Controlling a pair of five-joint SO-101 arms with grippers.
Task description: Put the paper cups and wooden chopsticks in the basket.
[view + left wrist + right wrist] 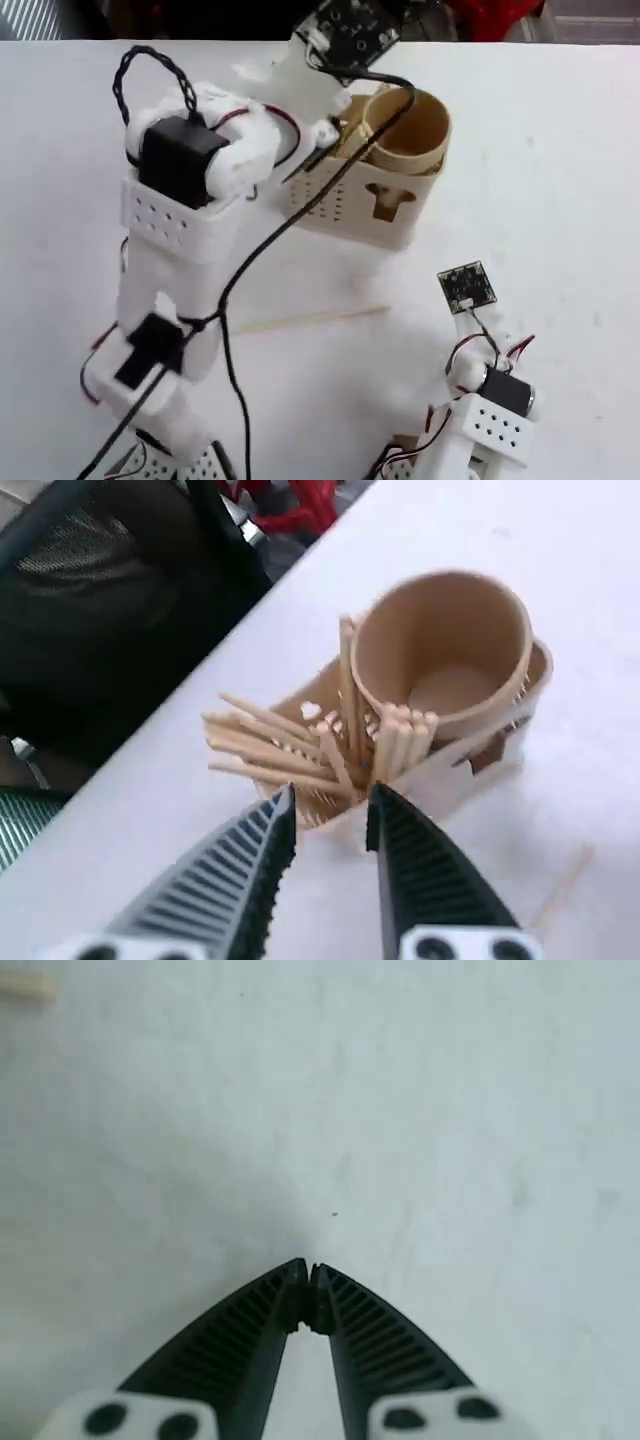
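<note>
The pale perforated basket stands at the back of the white table. A paper cup sits upright inside it, beside a bundle of wooden chopsticks that lean out over the rim. My left gripper hovers open just above the basket's near side, with nothing between its fingers. One loose chopstick lies flat on the table in front of the basket, between the two arms. My right gripper is shut and empty, pointing down at bare table. The end of a chopstick shows at that view's corner.
The left arm's body and its black cable stretch across the table's left half up to the basket. The right arm sits folded at the front right. A dark chair stands beyond the table edge.
</note>
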